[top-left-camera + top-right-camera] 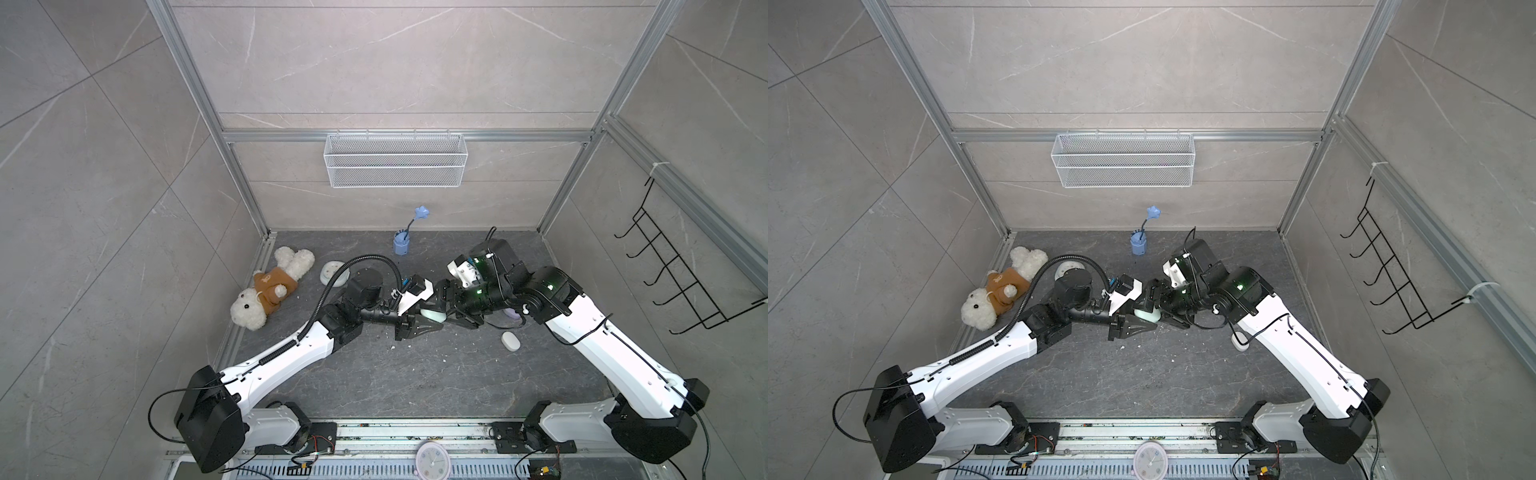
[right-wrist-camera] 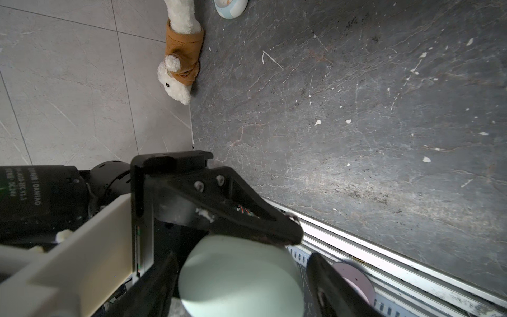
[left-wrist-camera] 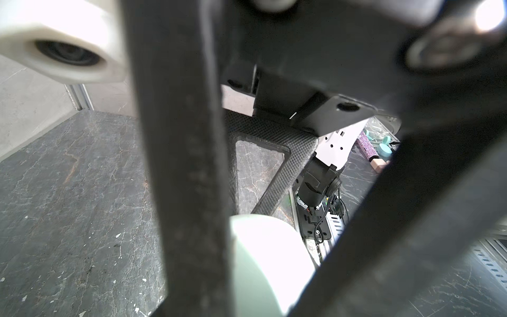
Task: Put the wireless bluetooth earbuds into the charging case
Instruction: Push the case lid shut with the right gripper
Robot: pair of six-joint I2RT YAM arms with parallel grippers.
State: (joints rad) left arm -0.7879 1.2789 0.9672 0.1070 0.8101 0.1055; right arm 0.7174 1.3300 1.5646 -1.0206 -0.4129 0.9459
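Mint-green charging case [image 2: 241, 285], seemingly closed, sits pinched in the left gripper [image 1: 433, 319]; the right gripper [image 2: 242, 260] spreads its jaws around it. Behind, a blue cup [image 1: 401, 245] holds a star-tipped stem [image 1: 420, 214].

Dark veined tabletop [image 1: 415, 374] flecked with white crumbs, plush toy in a brown jacket [image 1: 270, 286] lying at centre left of the frame, pale round dish [image 1: 330, 272] just beside it, blue flower holder [image 1: 401, 243] upright at the rear, white oval case [image 1: 510, 341] alone at right of centre.
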